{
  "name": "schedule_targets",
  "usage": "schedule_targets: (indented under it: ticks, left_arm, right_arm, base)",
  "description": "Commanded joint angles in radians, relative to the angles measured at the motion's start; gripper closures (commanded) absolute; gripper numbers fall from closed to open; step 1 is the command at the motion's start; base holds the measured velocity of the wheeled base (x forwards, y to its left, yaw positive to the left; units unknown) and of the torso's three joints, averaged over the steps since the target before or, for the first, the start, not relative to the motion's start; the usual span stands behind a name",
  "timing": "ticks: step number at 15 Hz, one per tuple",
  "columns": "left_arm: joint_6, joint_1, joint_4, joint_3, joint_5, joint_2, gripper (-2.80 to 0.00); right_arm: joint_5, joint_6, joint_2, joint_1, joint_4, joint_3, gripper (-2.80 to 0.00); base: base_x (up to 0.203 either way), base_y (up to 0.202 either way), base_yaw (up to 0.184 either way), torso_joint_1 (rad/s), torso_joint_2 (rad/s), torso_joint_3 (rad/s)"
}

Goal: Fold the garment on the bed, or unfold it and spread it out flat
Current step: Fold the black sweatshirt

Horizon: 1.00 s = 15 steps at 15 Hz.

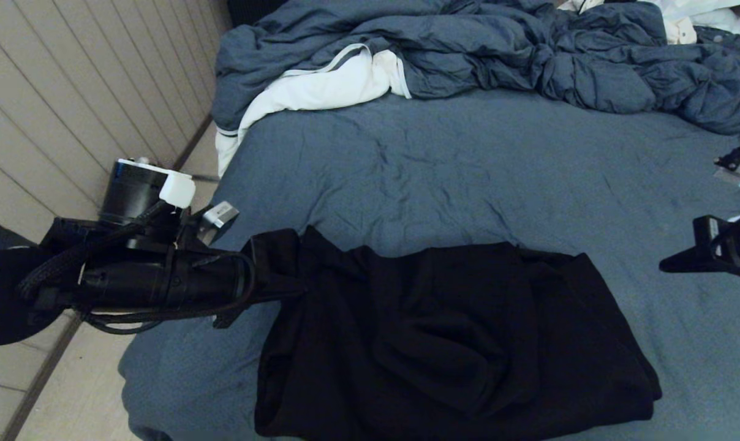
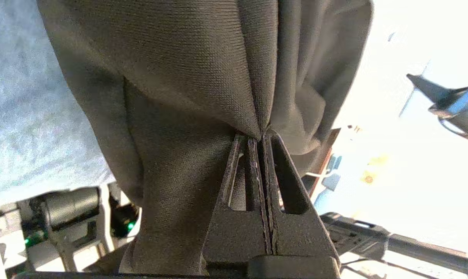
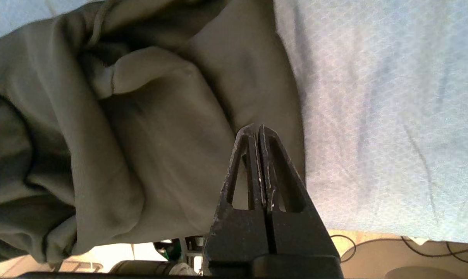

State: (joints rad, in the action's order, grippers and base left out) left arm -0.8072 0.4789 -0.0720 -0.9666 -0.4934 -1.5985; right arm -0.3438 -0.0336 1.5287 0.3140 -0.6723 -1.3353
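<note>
**Left claw clamped on hoodie edge; right claw closed and idle**

The garment [image 1: 443, 331] lies bunched and partly folded on the near part of the bed [image 1: 468, 165], toward six o'clock in the head view. The left gripper [image 2: 262, 135] comes in from nine o'clock with its fingers clenched on a gathered fold at the hoodie's left edge, the cloth draping from the tips. The right gripper [image 3: 258, 130] sits at three o'clock, fingers pressed together and holding nothing; its tips appear clear of the fabric, though contact cannot be ruled out. A rumpled duvet [image 1: 529, 55] and a white cloth [image 1: 321, 86] lie at twelve o'clock.
</note>
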Motion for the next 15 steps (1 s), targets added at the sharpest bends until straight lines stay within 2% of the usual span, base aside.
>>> schedule_targets:
  ticks: [1,7,13,15]
  left_arm:
    - [-0.006,-0.001,0.010,-0.033,-0.003,0.014,0.00]
    - [-0.012,0.060,0.249,-0.329,-0.005,0.022,0.00]
    - [-0.001,0.058,0.296,-0.307,0.004,0.035,0.00]
    - [0.010,0.037,0.310,-0.294,0.006,0.041,0.00]
  right_arm:
    - [-0.006,0.000,-0.005,-0.003,-0.003,0.009,0.00]
    - [-0.057,0.014,0.001,-0.001,0.069,0.062,0.00]
    - [-0.061,0.034,-0.001,-0.004,0.083,0.098,0.00]
    - [-0.072,0.046,0.001,-0.001,0.083,0.110,0.00]
  base:
    - [0.000,0.000,0.000,0.000,0.00,0.000]
    - [0.000,0.000,0.000,0.000,0.00,0.000]
    - [0.000,0.000,0.000,0.000,0.00,0.000]
    - [0.000,0.000,0.000,0.000,0.00,0.000]
